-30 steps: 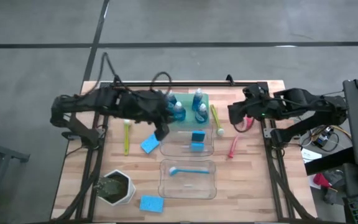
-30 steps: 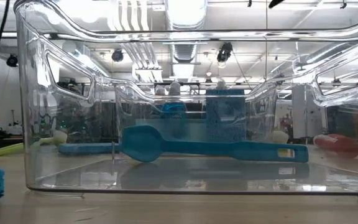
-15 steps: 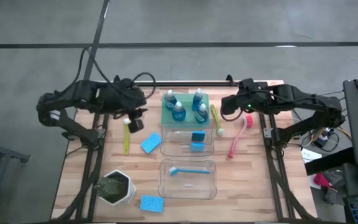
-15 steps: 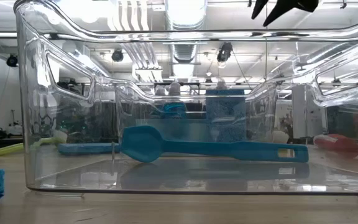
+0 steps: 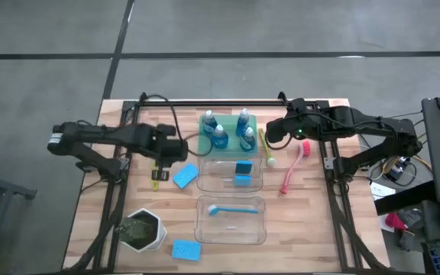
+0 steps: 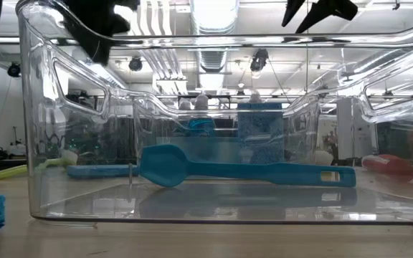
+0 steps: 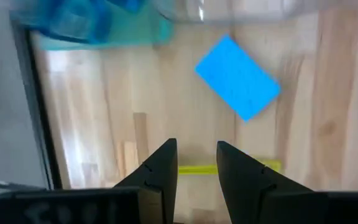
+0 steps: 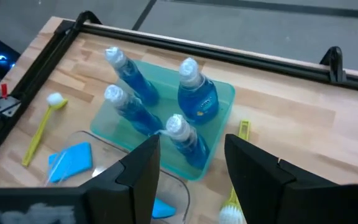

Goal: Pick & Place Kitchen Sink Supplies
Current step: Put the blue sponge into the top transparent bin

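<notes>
My left gripper (image 5: 160,171) (image 7: 195,163) is open above the handle of a yellow-green brush (image 5: 156,163) (image 7: 229,167) that lies flat on the table, and it touches nothing. A blue sponge (image 5: 185,175) (image 7: 238,77) lies just beyond it. My right gripper (image 5: 270,131) (image 8: 191,167) is open and empty in the air beside the green tray (image 5: 202,145). Four blue-liquid bottles (image 5: 228,131) (image 8: 160,99) stand in the tray. Two sponges (image 5: 242,173) are in the far clear bin (image 5: 208,186), and a blue brush (image 5: 231,208) (image 6: 242,170) lies in the near bin (image 5: 205,235).
A second yellow-green brush (image 5: 266,147) and a pink-red brush (image 5: 292,169) lie on the table right of the tray and far bin. A white hexagonal pot of greenery (image 5: 143,231) and another blue sponge (image 5: 186,250) are near the front left.
My left gripper has gone from the far bin's left edge toward the table's left, to over the yellow-green brush, and now shows at the top of the low view. My right gripper has gone left and toward the far edge, toward the green tray.
</notes>
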